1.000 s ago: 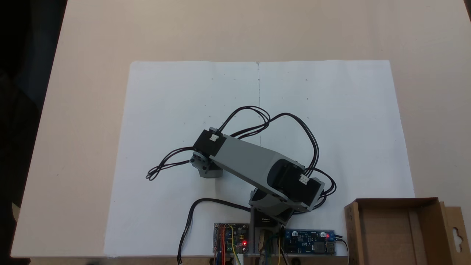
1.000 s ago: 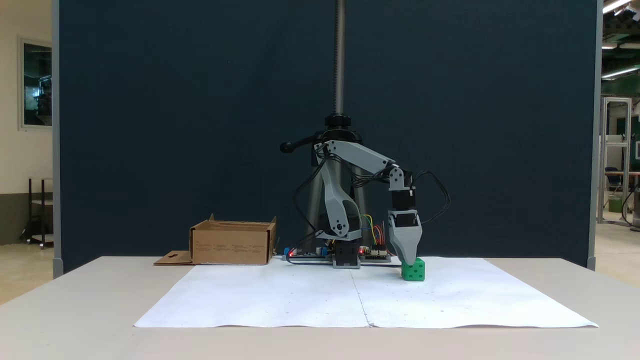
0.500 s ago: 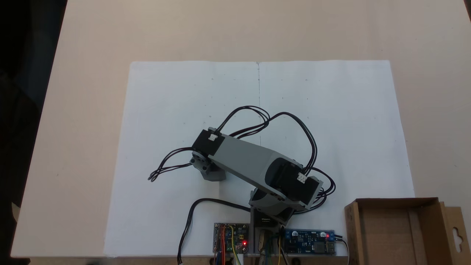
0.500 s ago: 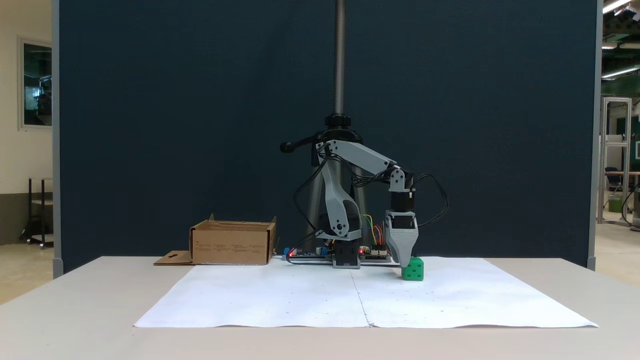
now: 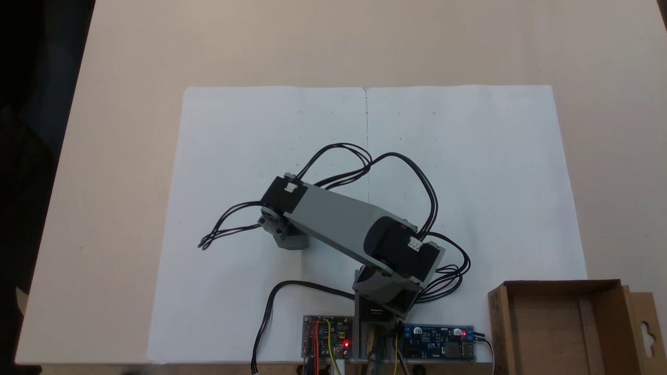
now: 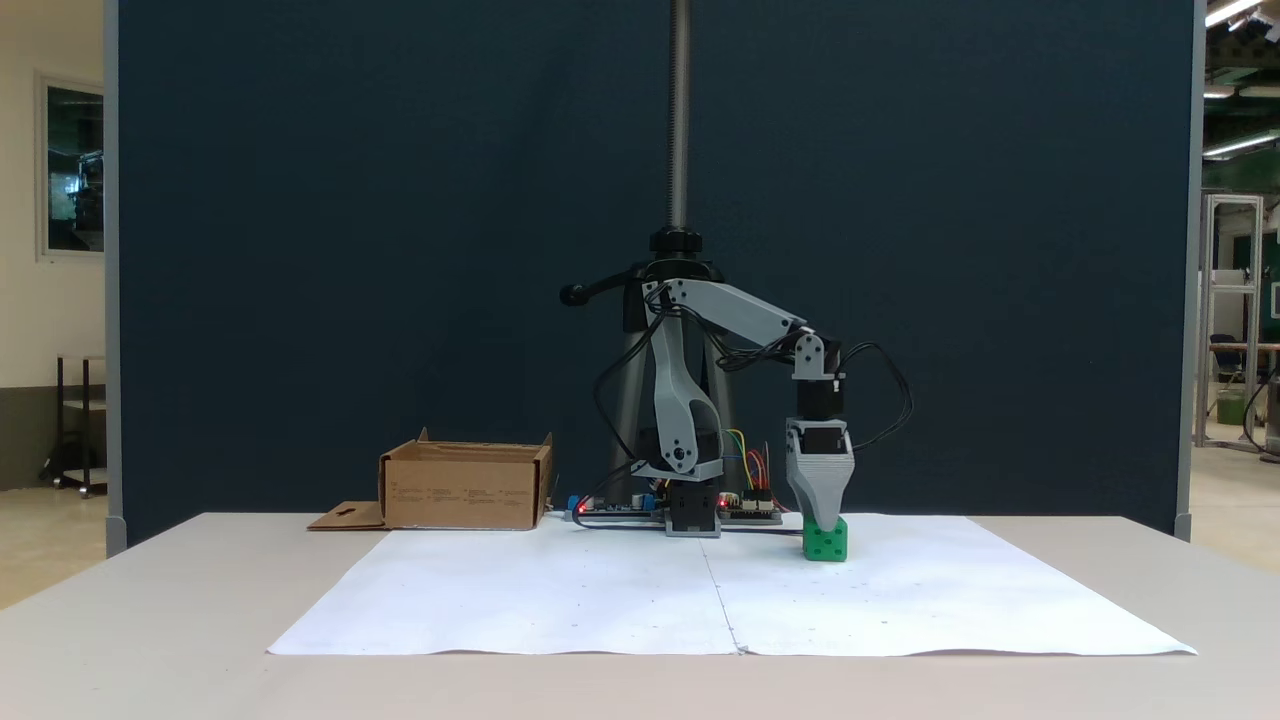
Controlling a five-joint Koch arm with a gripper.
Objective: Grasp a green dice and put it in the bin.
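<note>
1. One green dice point(image 6: 826, 541) sits on the white paper sheet point(image 6: 900, 600), right of the arm's base in the side-on fixed view, and the pincer point(image 6: 822, 518) hangs directly over it, tip meeting the cube's top edge.
2. Apart or together? I cannot tell; the jaws line up one behind the other from the side, and from above the wrist point(image 5: 284, 208) hides them.
3. Grasp step in hand, I'd say: the dice rests flat on the paper, not lifted.
4. Across the worktop point(image 5: 130, 130), the bin point(image 6: 465, 485) waits well apart from the dice, on the other side of the base, open side up.
5. Next move calls for a firm clamp on opposite faces, then a clean lift and a swing over the bin's wall.
</note>
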